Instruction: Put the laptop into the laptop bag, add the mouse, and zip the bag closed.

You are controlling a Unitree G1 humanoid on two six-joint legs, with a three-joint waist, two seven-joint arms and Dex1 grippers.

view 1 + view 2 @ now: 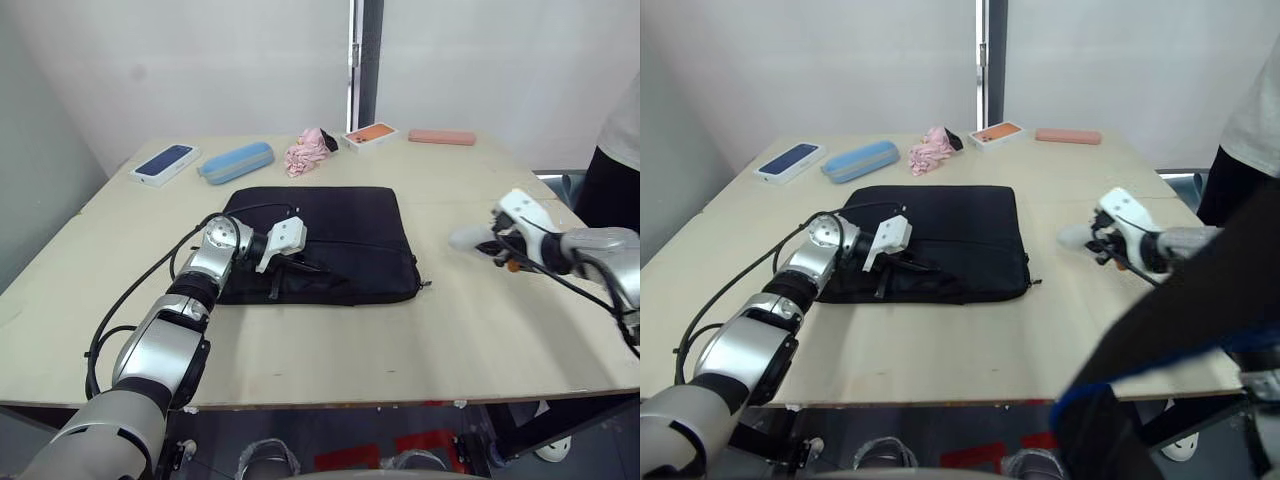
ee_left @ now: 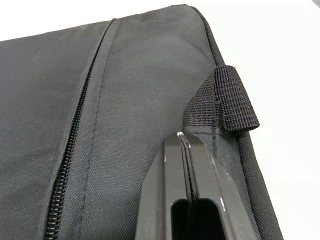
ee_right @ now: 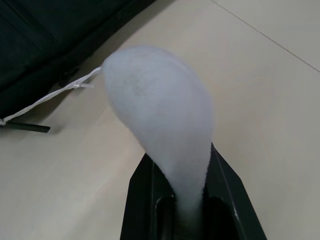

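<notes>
Zip pull, a fuzzy white oval, is clamped in the right tool [image 1: 497, 243] over the pale wooden counter [image 1: 400, 340], beside the flat black fabric laptop bag [image 1: 330, 235]. Left tool [image 2: 187, 150], fingers pressed together, rests on the bag's edge by a strap loop; it likely should hold the bag steady while the right tool pulls the zip.

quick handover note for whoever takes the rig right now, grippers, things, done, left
Left gripper: shut, fingertips pressed on the laptop bag beside a strap loop.
Right gripper: shut on the soft white pull tied to the zip, held above the table to the right of the bag.
Laptop: no laptop lies out on the table.
Left to do: finish zipping the bag closed.
</notes>
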